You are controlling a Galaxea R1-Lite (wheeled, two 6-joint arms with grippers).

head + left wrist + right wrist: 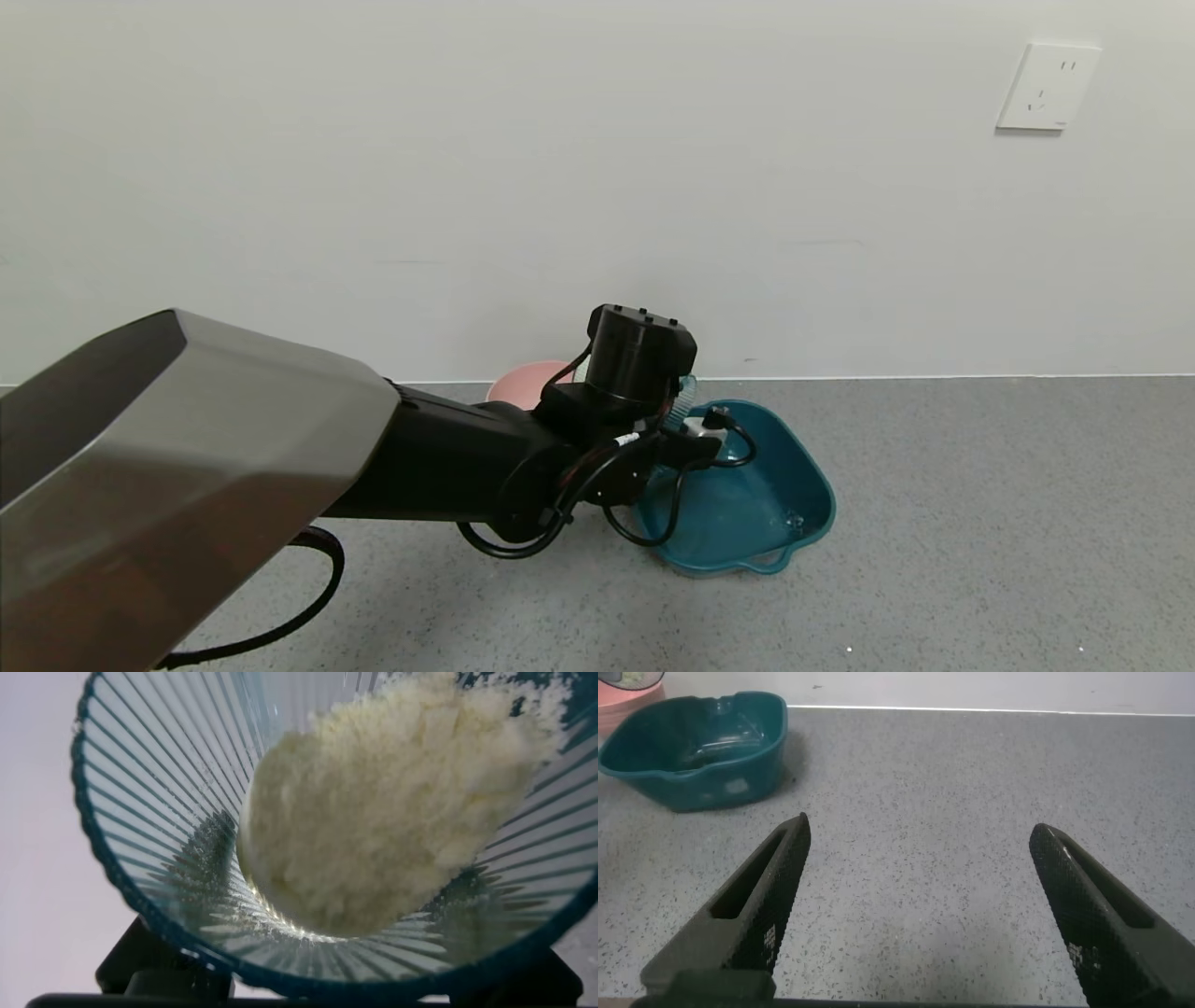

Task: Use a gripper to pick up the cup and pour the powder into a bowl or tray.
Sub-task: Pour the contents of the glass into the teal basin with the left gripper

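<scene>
A grey-clad left arm (177, 467) is seen reaching in from the left of the head view, ending in a black wrist block (639, 359) with looped cables (560, 509). Just behind that block, against the wall, part of a pink bowl (527, 383) is visible. The left gripper (686, 439) is held over the near-left edge of the teal tray (784, 485), and the cup (684, 397) is clamped in it — only a sliver of ribbed blue-green wall shows past the wrist block in the head view. In the left wrist view the cup (187, 840) is seen from its mouth, tipped well over, with a clumpy white mass of powder (392, 812) lying against the ribbed wall and reaching toward the rim. The tray sits on the speckled grey floor (980, 523); its inside looks glossy, and whether any powder lies in it cannot be told. On the wall at the far right a white socket (1047, 86) is mounted.

The right gripper (915, 905) is not seen in the head view. In its own wrist view its two black fingers (761, 901) are spread wide apart above bare floor (924, 812), nothing between them, with the tray (701, 751) well off from it and a pink edge (631, 686) beyond.
</scene>
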